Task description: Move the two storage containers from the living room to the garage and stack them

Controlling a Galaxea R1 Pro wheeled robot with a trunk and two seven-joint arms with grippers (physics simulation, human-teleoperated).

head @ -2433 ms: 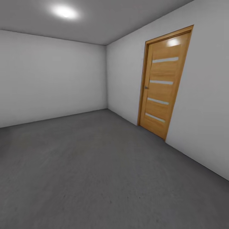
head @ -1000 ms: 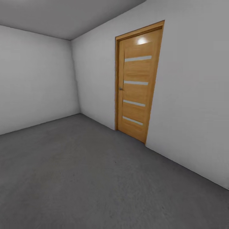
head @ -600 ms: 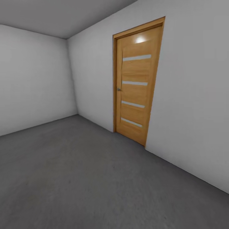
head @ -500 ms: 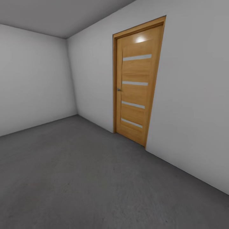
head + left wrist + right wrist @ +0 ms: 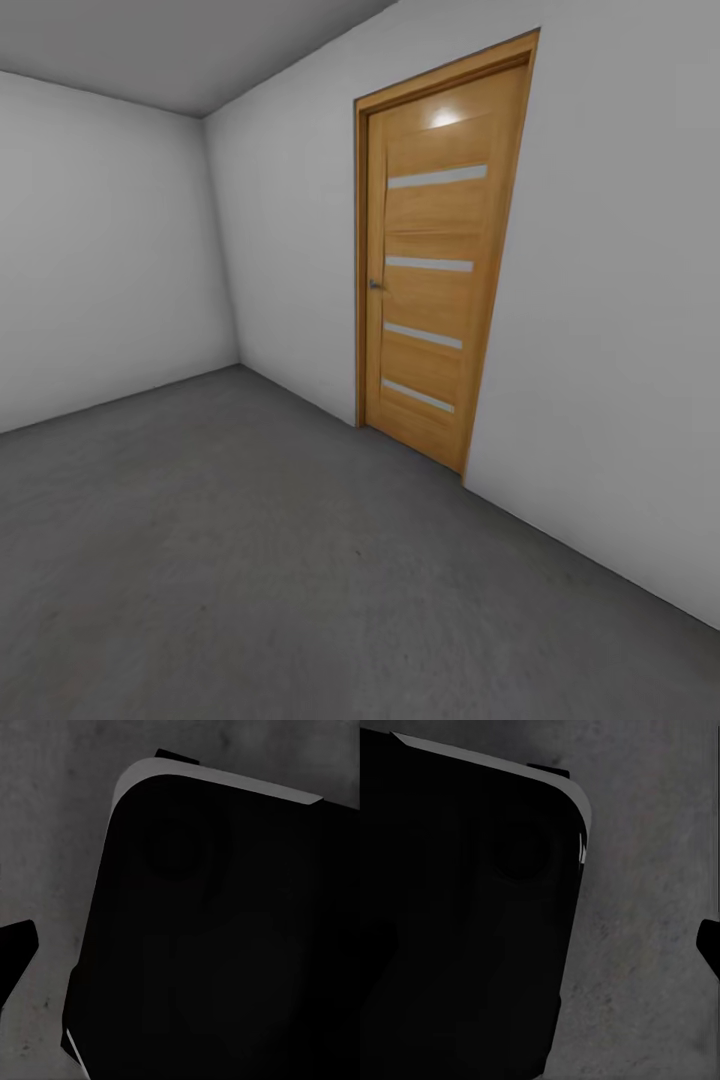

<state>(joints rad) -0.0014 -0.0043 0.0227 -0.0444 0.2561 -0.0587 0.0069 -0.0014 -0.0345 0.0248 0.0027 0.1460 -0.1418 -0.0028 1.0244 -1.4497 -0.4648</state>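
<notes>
Grey concrete floor (image 5: 250, 560), pale walls (image 5: 110, 240), closed wooden door (image 5: 435, 270), pincer states untellable

floor (image 5: 250, 560): rough matt concrete | door (image 5: 435, 270): glossy honey wood | walls (image 5: 110, 240): smooth matt

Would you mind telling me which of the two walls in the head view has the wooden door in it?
The right-hand wall holds the door, honey-brown with four pale horizontal strips. The wall at left is plain and unbroken.
</notes>
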